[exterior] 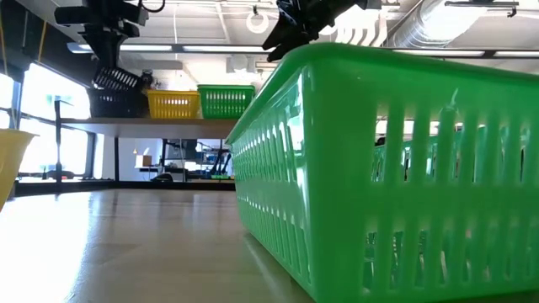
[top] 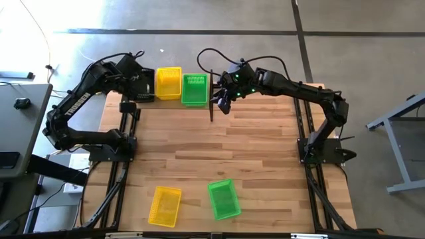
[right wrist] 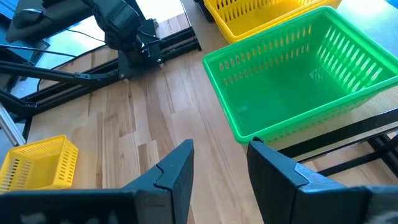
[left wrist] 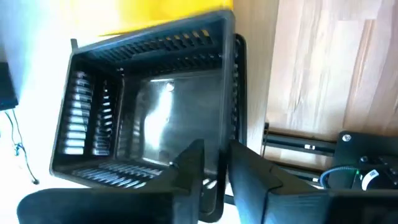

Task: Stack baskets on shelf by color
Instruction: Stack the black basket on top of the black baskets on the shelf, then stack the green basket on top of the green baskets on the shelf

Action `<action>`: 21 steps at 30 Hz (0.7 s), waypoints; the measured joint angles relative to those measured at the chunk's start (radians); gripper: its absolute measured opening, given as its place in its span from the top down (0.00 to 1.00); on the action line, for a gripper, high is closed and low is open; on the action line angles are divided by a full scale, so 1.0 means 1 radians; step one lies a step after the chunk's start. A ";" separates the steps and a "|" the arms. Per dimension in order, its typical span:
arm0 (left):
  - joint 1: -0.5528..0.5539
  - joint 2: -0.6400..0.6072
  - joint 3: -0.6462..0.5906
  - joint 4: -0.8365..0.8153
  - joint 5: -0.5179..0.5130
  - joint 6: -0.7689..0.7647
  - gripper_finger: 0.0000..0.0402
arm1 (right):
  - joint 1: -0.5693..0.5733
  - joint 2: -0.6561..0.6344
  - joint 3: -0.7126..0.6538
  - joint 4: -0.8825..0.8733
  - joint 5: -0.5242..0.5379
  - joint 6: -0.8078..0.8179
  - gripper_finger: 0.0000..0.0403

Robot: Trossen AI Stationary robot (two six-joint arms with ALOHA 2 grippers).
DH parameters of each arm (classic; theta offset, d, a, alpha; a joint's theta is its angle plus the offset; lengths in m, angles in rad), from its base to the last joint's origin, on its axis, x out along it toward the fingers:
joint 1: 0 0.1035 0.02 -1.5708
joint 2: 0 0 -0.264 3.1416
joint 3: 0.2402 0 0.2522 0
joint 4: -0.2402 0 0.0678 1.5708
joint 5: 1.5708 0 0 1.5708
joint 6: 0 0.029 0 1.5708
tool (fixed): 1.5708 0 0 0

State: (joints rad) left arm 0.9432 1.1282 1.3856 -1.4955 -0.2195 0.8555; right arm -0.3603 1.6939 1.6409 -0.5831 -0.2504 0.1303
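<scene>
On the shelf (exterior: 168, 124) at the table's far edge stand a black basket (exterior: 114, 103), a yellow basket (top: 169, 83) and a green basket (top: 194, 89), side by side. A second black basket (left wrist: 155, 118) sits tilted inside the first. My left gripper (left wrist: 214, 165) is above it, its fingers a little apart on either side of that basket's wall. My right gripper (right wrist: 221, 162) hovers open and empty over the table, just to the right of the green basket (right wrist: 298, 68). A yellow basket (top: 165, 204) and a green one (top: 224, 199) lie near the table's front edge. My left gripper has one finger inside and one outside the upper black basket's end wall (left wrist: 212, 183). It comes from above, slanting down. A gap shows between the fingers, and I cannot tell whether either touches the wall. The basket sits tilted in the black basket beneath it.
The green basket at the front (exterior: 396, 168) fills much of the low view. The shelf's black end upright (top: 211, 106) stands beside my right gripper. Bare wood lies between the shelf and the two front baskets. Black frame rails (top: 126, 166) run along the table's left and right sides.
</scene>
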 joint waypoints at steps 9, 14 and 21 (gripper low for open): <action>0.000 0.000 0.000 0.001 -0.038 -0.103 0.72 | 0.000 0.000 0.000 0.000 0.000 0.002 0.67; -0.022 0.000 0.000 0.001 -0.090 -0.154 0.70 | 0.000 0.000 0.000 0.000 0.004 0.003 0.67; -0.035 0.000 0.000 0.001 0.120 -0.295 0.72 | 0.000 0.000 0.000 0.001 0.004 0.003 0.67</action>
State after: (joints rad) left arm 0.9079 1.1278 1.3856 -1.4941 -0.0999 0.5608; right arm -0.3603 1.6943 1.6409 -0.5823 -0.2466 0.1337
